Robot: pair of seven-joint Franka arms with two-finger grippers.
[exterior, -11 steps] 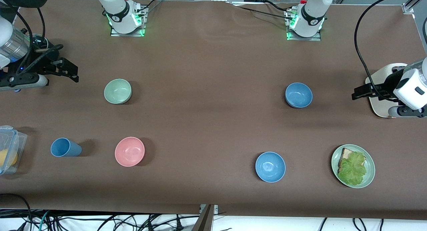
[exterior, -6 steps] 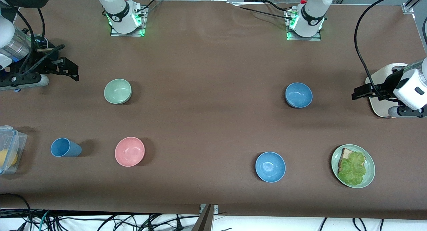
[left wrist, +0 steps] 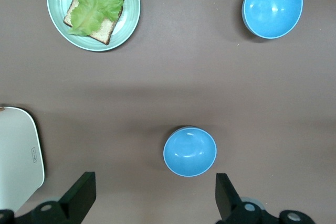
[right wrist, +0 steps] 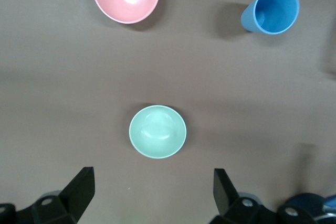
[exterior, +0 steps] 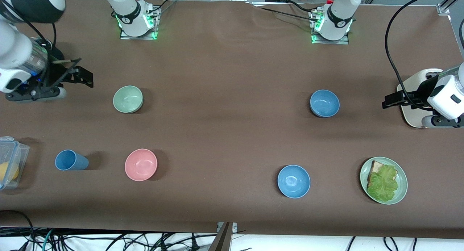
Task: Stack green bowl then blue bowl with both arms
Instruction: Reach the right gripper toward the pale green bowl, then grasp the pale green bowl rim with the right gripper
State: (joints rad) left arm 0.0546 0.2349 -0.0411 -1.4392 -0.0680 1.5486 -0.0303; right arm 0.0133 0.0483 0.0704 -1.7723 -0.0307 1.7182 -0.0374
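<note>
Small round matte sage-green bowl (exterior: 128, 99) resting upright on the brown cloth-covered table (exterior: 224, 73), toward the right arm's end, farther from the front camera than the glossy round pink bowl (exterior: 141, 164) and the tapered blue plastic cup (exterior: 71, 160). Empty, smooth inside, also visible in the right wrist view (right wrist: 157, 131).

Small round steel-blue bowl (exterior: 324, 103) resting upright toward the left arm's end, farther from the front camera than the brighter sky-blue bowl (exterior: 294, 181). Both bowls well apart, neither stacked nor touched.

Black two-finger right gripper (exterior: 82, 78) hovering over the table beside the green bowl, toward the right arm's end; fingers spread wide, grasping nothing. Green bowl visible between the two fingertips in the right wrist view, well clear of both.

Black two-finger left gripper (exterior: 390, 100) hovering at the edge of a flat off-white rounded board (exterior: 411, 115), fingers spread wide, grasping nothing. Steel-blue bowl (left wrist: 189, 151) lying between the fingertips in the left wrist view, clear of both.

Wide flat pale green plate (exterior: 401, 193) carrying toast (exterior: 375, 168) under crinkled lettuce (exterior: 384, 183), nearer the front camera than the board. Clear plastic lidded box (exterior: 14, 157) at the right arm's end of the table.
</note>
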